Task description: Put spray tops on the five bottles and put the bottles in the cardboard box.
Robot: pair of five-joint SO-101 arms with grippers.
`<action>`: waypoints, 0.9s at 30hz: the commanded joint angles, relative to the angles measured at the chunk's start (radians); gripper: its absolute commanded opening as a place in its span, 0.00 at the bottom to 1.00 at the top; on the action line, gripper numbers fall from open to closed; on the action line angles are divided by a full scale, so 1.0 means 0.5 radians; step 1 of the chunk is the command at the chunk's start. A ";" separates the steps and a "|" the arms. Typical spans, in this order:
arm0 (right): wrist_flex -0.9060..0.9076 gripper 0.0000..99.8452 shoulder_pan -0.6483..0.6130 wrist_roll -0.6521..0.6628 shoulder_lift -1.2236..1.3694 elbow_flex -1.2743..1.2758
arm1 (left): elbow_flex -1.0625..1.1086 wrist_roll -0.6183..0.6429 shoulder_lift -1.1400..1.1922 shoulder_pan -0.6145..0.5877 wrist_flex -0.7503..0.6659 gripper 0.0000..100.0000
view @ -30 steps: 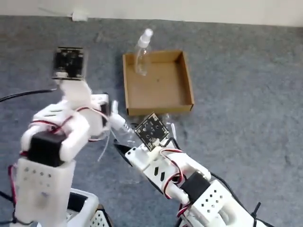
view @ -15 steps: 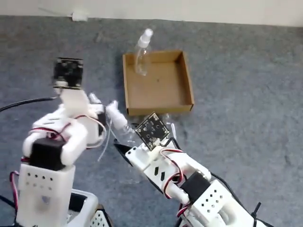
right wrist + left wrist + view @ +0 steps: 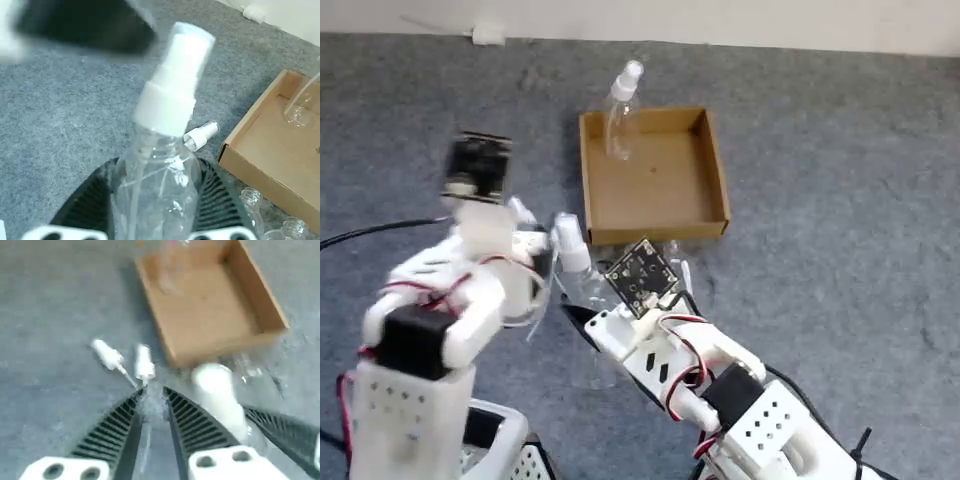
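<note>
My right gripper (image 3: 155, 176) is shut on a clear bottle (image 3: 152, 187) that stands upright with a white spray top (image 3: 175, 75) on its neck. In the high view this bottle (image 3: 582, 287) is in front of the cardboard box (image 3: 712, 170). My left gripper (image 3: 153, 390) is beside the spray top (image 3: 568, 238) without touching it; its fingers are a narrow gap apart with nothing between them. Another capped bottle (image 3: 620, 115) leans in the box's far left corner. Two loose spray tops (image 3: 107, 355) (image 3: 145, 362) lie on the carpet near the box.
Clear bottles without tops (image 3: 250, 200) lie by the box's front wall (image 3: 660, 232). The floor is grey carpet, with open room to the right of the box. A pale wall runs along the far edge.
My left gripper has moved a little lower beside the spray top of the held bottle. The right arm and its bottle have stayed in place.
</note>
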 commanded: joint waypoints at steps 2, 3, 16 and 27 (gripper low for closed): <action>-0.054 0.00 0.014 -0.006 -0.048 -0.023 | -0.081 -0.006 -0.063 -0.109 -0.341 0.01; -0.054 0.00 0.014 -0.006 -0.048 -0.023 | -0.072 -0.003 -0.038 -0.063 -0.384 0.01; -0.054 0.00 0.020 -0.003 -0.048 -0.023 | 0.066 -0.012 -0.020 0.207 -0.117 0.01; -0.054 0.00 0.023 -0.003 -0.048 -0.023 | 0.063 -0.095 -0.333 0.195 -0.028 0.01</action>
